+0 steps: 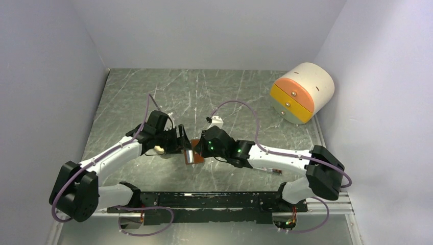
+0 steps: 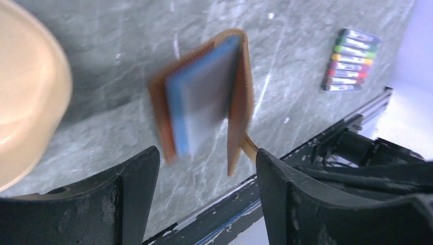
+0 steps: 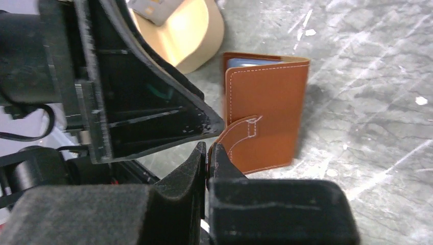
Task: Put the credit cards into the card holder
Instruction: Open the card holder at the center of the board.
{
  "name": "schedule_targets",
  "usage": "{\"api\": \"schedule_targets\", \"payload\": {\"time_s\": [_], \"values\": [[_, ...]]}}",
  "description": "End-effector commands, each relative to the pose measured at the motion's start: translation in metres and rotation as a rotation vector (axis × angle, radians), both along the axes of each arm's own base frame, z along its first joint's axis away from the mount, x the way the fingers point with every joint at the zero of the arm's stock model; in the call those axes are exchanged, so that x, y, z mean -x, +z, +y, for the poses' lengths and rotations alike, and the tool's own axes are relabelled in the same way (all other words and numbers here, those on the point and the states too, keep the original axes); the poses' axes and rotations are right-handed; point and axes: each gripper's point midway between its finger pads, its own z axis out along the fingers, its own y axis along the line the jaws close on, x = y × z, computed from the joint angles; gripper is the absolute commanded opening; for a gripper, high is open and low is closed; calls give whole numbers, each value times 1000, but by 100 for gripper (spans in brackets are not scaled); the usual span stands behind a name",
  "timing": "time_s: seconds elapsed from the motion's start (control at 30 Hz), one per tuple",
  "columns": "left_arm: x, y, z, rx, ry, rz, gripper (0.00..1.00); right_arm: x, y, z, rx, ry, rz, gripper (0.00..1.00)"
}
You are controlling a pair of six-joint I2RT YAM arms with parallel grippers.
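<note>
The brown leather card holder (image 3: 265, 117) stands on edge on the marble table, folded almost shut. Its strap tab is pinched in my right gripper (image 3: 208, 153), which is shut on it. In the left wrist view the card holder (image 2: 240, 97) is blurred and gapes slightly, with clear, bluish plastic sleeves inside. The bluish sleeves' edge (image 3: 250, 62) also peeks out at the top in the right wrist view. My left gripper (image 2: 207, 178) hangs open just beside the holder with nothing between its fingers. From above, both grippers meet at the holder (image 1: 196, 154).
A beige round roll (image 2: 25, 102) sits close to the left gripper, and a grey-white card (image 3: 150, 9) seems to rest on it. A row of coloured pens (image 2: 352, 60) lies further off. A white cylinder with an orange-yellow face (image 1: 304, 92) stands back right. A black rail (image 1: 214, 199) runs along the near edge.
</note>
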Motion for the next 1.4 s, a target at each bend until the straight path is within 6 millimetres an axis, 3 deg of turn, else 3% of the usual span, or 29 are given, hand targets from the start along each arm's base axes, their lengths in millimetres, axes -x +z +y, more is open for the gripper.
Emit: {"api": "schedule_targets", "payload": {"time_s": [0.0, 0.07, 0.23, 0.43, 0.6, 0.8, 1.0, 1.23, 1.37], "values": [[-9, 24, -24, 152, -86, -67, 75, -2, -26, -21, 117, -31, 11, 0], [-9, 25, -27, 191, -97, -91, 75, -2, -29, -23, 111, -45, 12, 0], [-13, 4, -11, 73, -41, -49, 69, -5, -44, -39, 136, -77, 24, 0], [-16, -4, 5, -29, 0, -41, 58, -14, -66, -80, 120, -132, 65, 0], [-11, -11, -1, -6, -29, -11, 52, -16, -75, -106, 141, -172, 79, 0], [-9, -12, -23, 96, -103, -2, 58, -15, -78, -113, 149, -174, 83, 0], [-11, -15, -29, 116, -122, 0, 66, -15, -73, -111, 125, -173, 76, 0], [-18, 7, -23, 116, -59, -73, 64, -16, -73, -110, 133, -168, 77, 0], [-14, 19, -33, 212, -92, -124, 65, -16, -75, -111, 131, -169, 81, 0]]}}
